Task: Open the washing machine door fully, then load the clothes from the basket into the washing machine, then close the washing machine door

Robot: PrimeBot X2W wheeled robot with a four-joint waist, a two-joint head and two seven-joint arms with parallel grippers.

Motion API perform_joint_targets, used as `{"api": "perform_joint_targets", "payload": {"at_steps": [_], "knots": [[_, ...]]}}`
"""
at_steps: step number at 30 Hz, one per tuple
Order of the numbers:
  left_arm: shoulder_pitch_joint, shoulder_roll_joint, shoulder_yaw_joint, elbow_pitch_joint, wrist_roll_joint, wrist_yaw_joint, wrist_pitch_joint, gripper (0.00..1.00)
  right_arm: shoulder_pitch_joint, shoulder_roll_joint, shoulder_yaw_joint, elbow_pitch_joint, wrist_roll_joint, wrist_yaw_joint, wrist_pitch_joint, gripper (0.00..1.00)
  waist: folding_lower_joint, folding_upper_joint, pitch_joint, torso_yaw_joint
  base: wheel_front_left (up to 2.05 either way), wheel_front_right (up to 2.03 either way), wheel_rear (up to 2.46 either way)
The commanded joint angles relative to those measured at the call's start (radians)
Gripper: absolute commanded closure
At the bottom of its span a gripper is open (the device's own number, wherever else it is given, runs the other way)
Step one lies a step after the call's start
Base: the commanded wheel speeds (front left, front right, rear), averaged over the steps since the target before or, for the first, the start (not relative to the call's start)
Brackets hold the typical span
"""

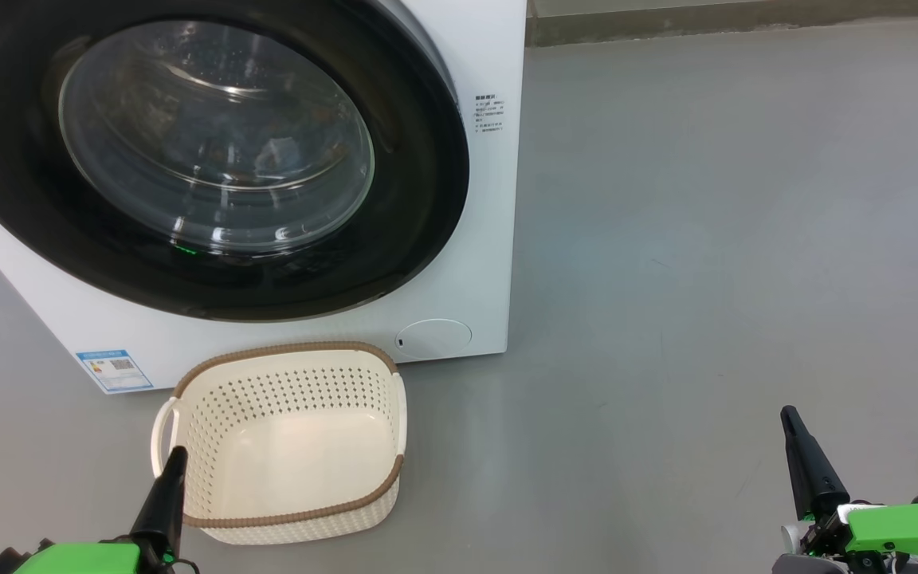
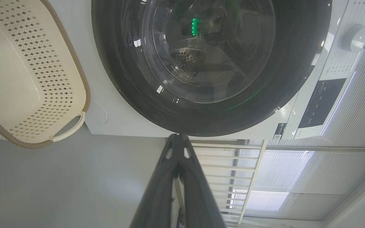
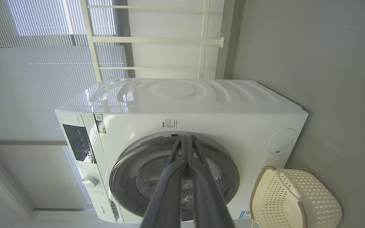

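The washing machine (image 1: 495, 239) stands white at the upper left, and its round black washing machine door (image 1: 419, 207) stands slightly ajar from the front. The clothes are out of view. On the floor just before the machine sits the cream basket (image 1: 284, 351), with nothing in it. My left gripper (image 1: 178, 452) is shut and empty, its tip at the basket's near left corner. My right gripper (image 1: 787, 413) is shut and empty far to the right over bare floor. The left gripper (image 2: 177, 136) points at the door's rim (image 2: 201, 126). The right gripper (image 3: 185, 136) points at the door (image 3: 128, 171) from farther off.
A round white cap (image 1: 433, 338) and a blue label (image 1: 114, 369) sit low on the machine's front. Grey floor (image 1: 706, 239) spreads to the right of the machine. A dark control panel (image 2: 320, 103) and a knob (image 2: 356, 38) top the front. A white railing (image 3: 157, 39) stands behind.
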Motion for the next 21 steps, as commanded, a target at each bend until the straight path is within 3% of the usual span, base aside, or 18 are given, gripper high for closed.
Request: {"api": "perform_joint_targets", "payload": {"at_steps": [1,21], "knots": [[-0.041,0.011,0.034,-0.018,-0.005,-0.003,0.008,1.00,-0.039,-0.006,0.021,-0.025,-0.001,-0.001,0.004,1.00,0.0000,0.0000,0.000,0.000,0.00,0.00,0.00],[-0.041,0.010,0.036,-0.018,-0.003,-0.003,0.010,1.00,-0.039,-0.005,0.020,-0.024,-0.002,-0.001,0.006,1.00,0.0000,0.0000,0.000,0.000,0.00,0.00,0.00]]}}
